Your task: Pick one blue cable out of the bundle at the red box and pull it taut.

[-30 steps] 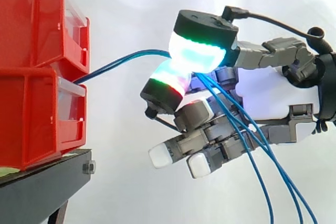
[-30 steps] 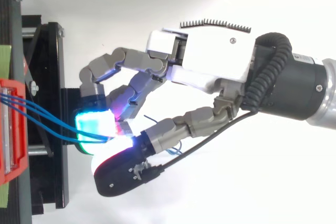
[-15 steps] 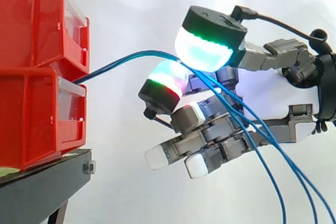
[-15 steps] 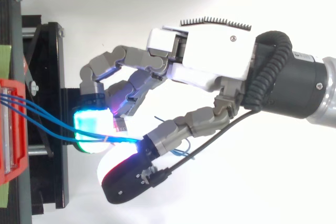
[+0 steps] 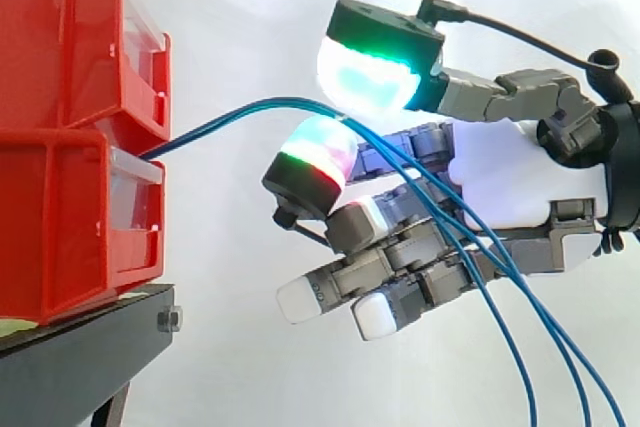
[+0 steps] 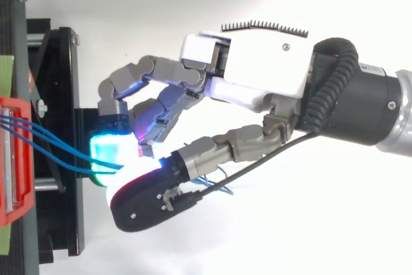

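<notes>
The blue cables [image 5: 200, 129] come out between the two stacked red bins [image 5: 60, 57] on the left. They rise in a shallow arch to the right and run into the hand [image 5: 520, 187], between its two big glowing pads. The grip is released. The upper pad [image 5: 368, 75], cyan and green, stands clear above the lower pad [image 5: 318, 152], green and red, and the cables lie over the lower one in the gap. Past the pads they fan out and hang down across the palm toward the lower right. The other fingers [image 5: 305, 297], white-tipped, curl underneath and hold nothing. The bins sit on a black stand [image 5: 80, 347] before a white curtain [image 5: 250, 7]. The cables are thin, several running together, bowed rather than straight.
</notes>
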Robot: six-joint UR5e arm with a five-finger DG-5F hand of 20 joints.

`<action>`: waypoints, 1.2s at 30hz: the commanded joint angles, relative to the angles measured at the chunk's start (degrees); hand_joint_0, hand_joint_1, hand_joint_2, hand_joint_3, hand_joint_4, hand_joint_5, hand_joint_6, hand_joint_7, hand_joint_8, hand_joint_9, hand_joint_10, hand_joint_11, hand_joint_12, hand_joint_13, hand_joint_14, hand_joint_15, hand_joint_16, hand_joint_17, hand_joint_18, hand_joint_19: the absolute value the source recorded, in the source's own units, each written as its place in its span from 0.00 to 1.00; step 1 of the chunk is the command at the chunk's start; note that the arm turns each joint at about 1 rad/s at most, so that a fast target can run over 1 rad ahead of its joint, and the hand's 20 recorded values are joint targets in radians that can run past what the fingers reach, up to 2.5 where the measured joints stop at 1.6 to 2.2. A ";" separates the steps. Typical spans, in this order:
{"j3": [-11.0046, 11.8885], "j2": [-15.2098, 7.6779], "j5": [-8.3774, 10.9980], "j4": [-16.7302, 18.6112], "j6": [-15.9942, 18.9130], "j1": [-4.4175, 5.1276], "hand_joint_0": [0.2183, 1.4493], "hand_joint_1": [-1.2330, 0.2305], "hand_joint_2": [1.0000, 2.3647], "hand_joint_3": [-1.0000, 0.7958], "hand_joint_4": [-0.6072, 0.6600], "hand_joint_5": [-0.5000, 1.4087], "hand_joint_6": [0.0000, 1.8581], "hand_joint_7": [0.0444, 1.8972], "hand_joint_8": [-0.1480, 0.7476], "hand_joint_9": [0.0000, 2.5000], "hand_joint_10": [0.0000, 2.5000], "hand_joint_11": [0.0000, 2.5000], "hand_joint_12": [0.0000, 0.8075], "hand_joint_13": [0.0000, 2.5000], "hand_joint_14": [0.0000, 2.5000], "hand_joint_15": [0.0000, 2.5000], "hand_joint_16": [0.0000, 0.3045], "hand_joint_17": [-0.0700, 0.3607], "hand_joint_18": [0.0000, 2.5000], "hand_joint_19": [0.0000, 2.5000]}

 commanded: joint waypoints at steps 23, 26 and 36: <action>0.00 -0.08 0.04 -0.09 -0.17 0.15 0.33 0.19 0.01 0.34 0.62 0.14 0.46 0.62 0.62 0.28 0.01 0.42 0.60 0.25 0.00 0.13 0.22 0.51 0.31 0.18; 0.00 -0.08 0.04 -0.18 -0.17 0.15 0.32 0.20 0.01 0.33 0.62 0.14 0.45 0.62 0.62 0.28 0.01 0.42 0.60 0.25 0.00 0.13 0.22 0.51 0.31 0.18; 0.00 0.01 0.04 0.00 -0.26 0.15 0.21 0.30 0.00 0.28 0.64 0.16 0.43 0.60 0.66 0.30 0.01 0.42 0.64 0.25 0.00 0.13 0.24 0.55 0.32 0.18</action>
